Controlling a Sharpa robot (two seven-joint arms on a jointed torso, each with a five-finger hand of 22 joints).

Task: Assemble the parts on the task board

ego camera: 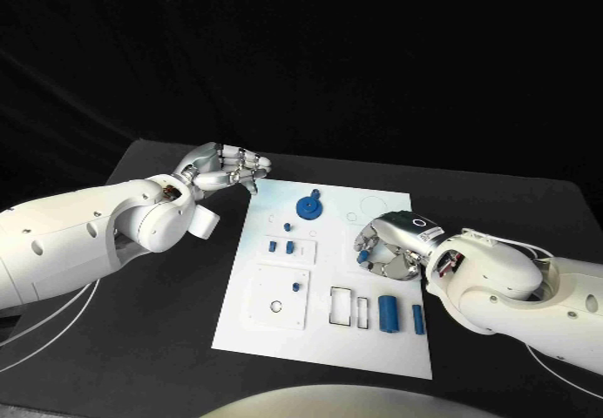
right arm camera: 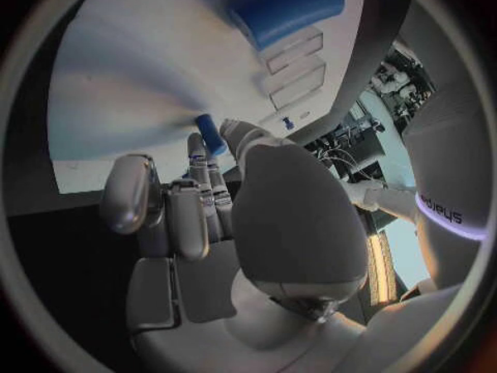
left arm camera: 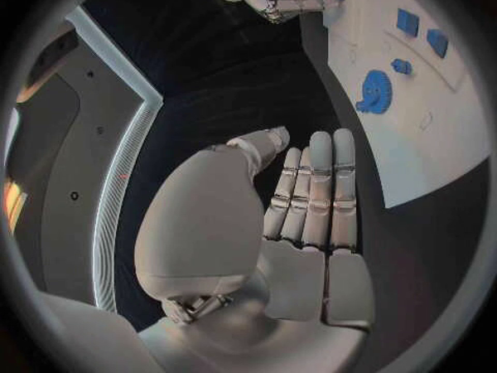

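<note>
The left hand hovers off the far left corner of the board, fingers straight and side by side with nothing in them, apparently parked out of the way. On the board, a blue gear sits near the far edge; small blue blocks lie nearer than it, a tiny peg nearer still, and two blue cylinders lie at the near right. The right hand is above the board's right side, curled over a small blue piece; it seems pinched at the fingertips, though the hold is partly hidden, probably for carrying to its slot.
</note>
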